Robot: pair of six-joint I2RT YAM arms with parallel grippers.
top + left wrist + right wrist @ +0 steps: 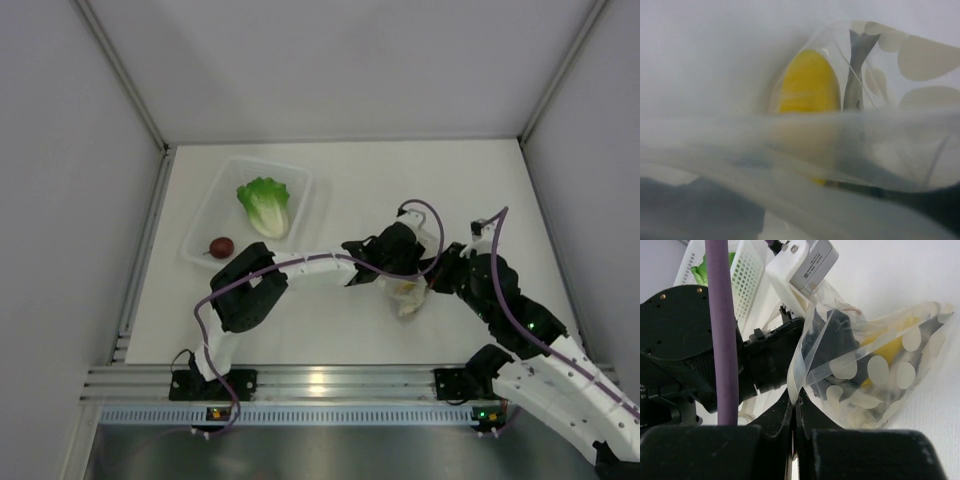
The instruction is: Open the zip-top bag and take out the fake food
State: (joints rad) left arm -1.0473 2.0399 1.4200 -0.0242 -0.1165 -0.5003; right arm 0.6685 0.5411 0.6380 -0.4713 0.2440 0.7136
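The dotted zip-top bag lies mid-table between both arms. My right gripper is shut on the bag's rim strip, seen pinched between its jaws in the right wrist view. My left gripper reaches into the bag's open mouth; its dark fingers show through the plastic. A yellow piece lies inside the bag just ahead of it, and shows in the right wrist view. Plastic hides the left jaws. The green lettuce leaf and dark red fruit lie in the basket.
A white basket with holes in its sides stands at the back left of the white table; it also shows in the right wrist view. Grey walls enclose the table on three sides. A metal rail runs along the near edge.
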